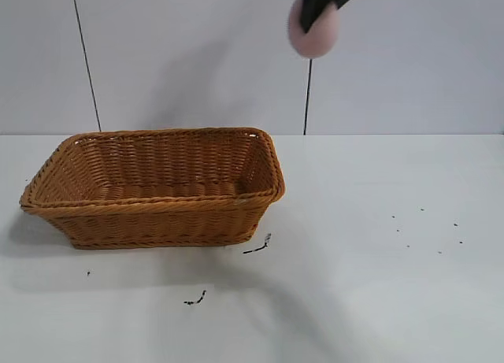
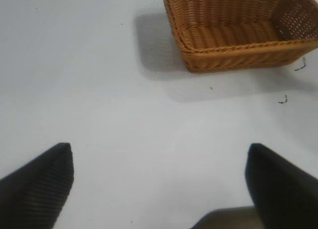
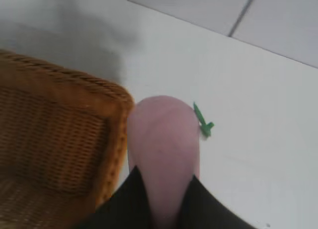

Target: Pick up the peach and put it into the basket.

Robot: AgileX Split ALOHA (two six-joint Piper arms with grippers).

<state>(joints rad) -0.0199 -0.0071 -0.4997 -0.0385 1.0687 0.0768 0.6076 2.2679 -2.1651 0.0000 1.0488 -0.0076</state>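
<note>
My right gripper (image 1: 321,9) is shut on the pale-pink peach (image 1: 315,32) and holds it high above the table, up and to the right of the basket's right end. In the right wrist view the peach (image 3: 164,149) sits between the black fingers (image 3: 126,199), with a small green leaf (image 3: 202,122) at its side, just outside the basket's corner (image 3: 107,90). The orange-brown wicker basket (image 1: 157,221) stands on the table's left half and holds nothing. My left gripper (image 2: 159,174) is open and empty over bare table, away from the basket (image 2: 233,55).
A few small dark scraps lie on the white table: one by the basket's front right corner (image 1: 258,247), one nearer the front (image 1: 195,300), and specks at the right (image 1: 425,229). A white wall with dark seams stands behind.
</note>
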